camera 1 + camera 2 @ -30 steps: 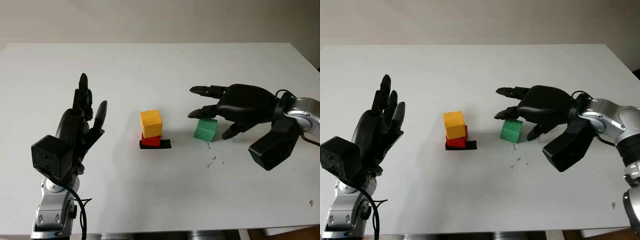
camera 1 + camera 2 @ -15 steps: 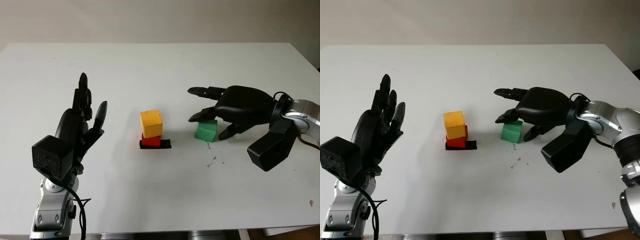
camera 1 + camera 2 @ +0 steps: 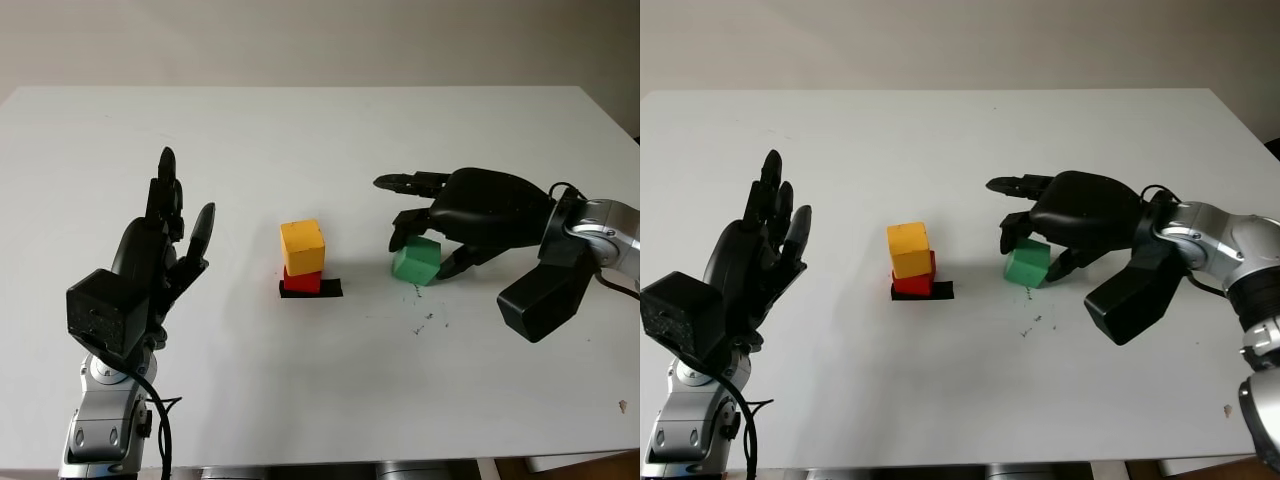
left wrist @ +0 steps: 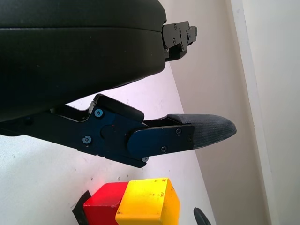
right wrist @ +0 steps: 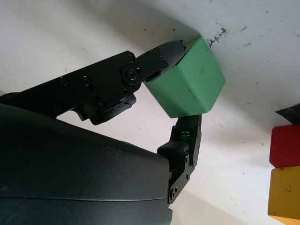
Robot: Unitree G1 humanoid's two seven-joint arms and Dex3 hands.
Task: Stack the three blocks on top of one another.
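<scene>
My right hand [image 3: 432,228]: grasping green block [image 3: 415,263], tilted on desk [image 3: 320,130].
My left hand [image 3: 160,250]: released; yellow block [image 3: 302,245] on red block [image 3: 302,281]; no writing legible.

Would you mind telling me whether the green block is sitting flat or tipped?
Tipped. The green block leans on the white table, pinched between the right hand's fingers.

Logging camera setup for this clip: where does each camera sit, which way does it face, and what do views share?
Left eye view: head camera, looking forward and down at the white table; left hand raised open, right hand closed on the green block.
Right eye view: same scene from slightly beside it.
Left wrist view: at the left hand's shell, facing the yellow block on the red block.
Right wrist view: at the right hand, fingers touching the green block.
Shared: both wrist views show the yellow-on-red stack.
</scene>
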